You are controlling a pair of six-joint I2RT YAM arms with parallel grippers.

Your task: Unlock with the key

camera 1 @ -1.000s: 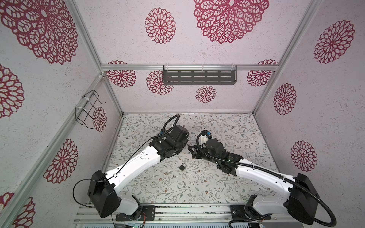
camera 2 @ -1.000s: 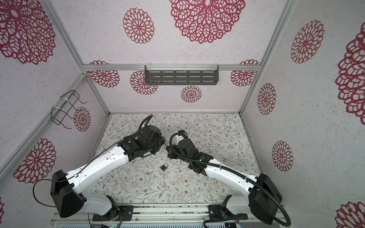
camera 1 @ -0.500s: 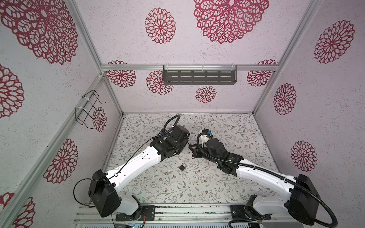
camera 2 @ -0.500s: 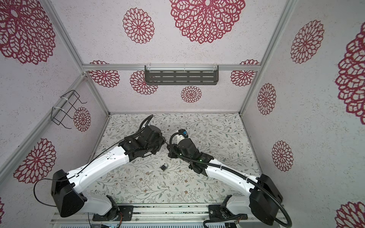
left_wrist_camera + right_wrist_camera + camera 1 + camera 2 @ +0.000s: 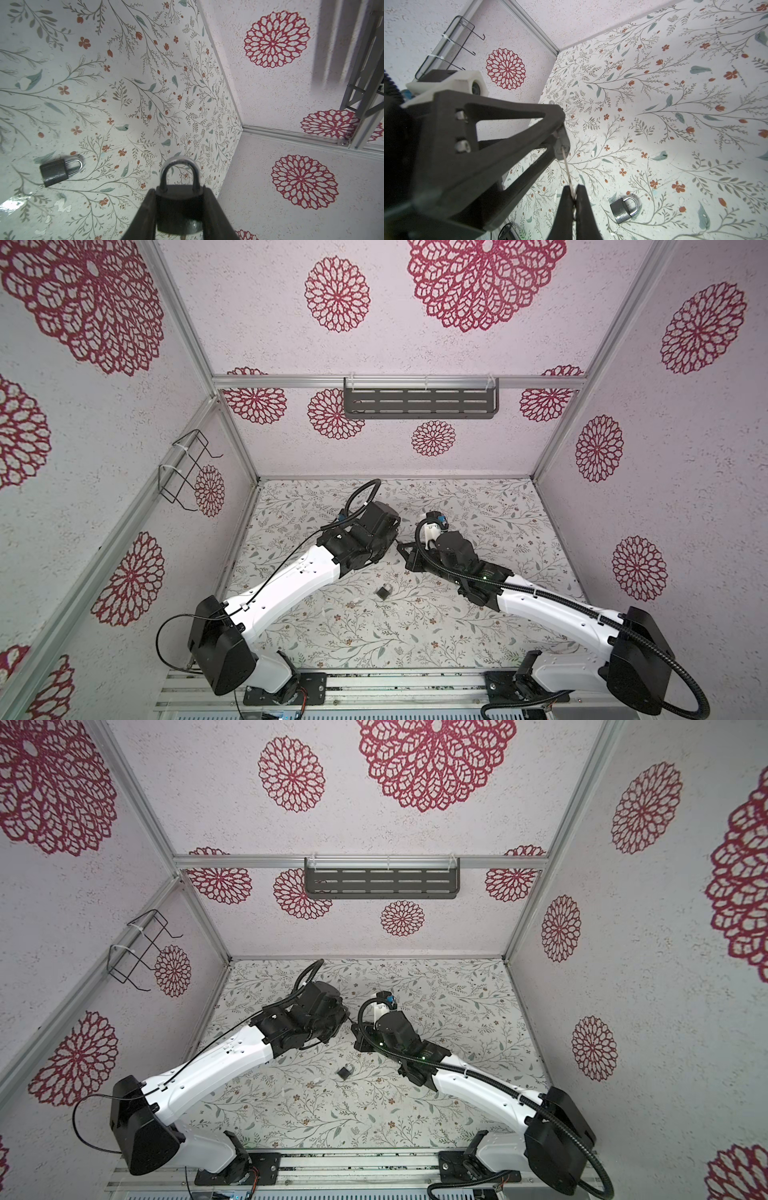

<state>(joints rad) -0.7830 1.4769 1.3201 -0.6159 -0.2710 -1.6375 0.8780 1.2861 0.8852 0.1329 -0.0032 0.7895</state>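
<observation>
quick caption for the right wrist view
Right gripper holds the key at the keyhole of the padlock clamped by the left gripper; a second padlock lies on the table.

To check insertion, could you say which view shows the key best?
The right wrist view: the key runs edge-on from the shut right gripper to the keyhole of the held padlock. The left wrist view mostly hides it behind that padlock; both top views show it too small to judge.

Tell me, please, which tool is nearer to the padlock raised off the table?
Left. The left tool clamps the raised padlock by its body; the right tool stands off, pinching the key whose tip meets its keyhole.
</observation>
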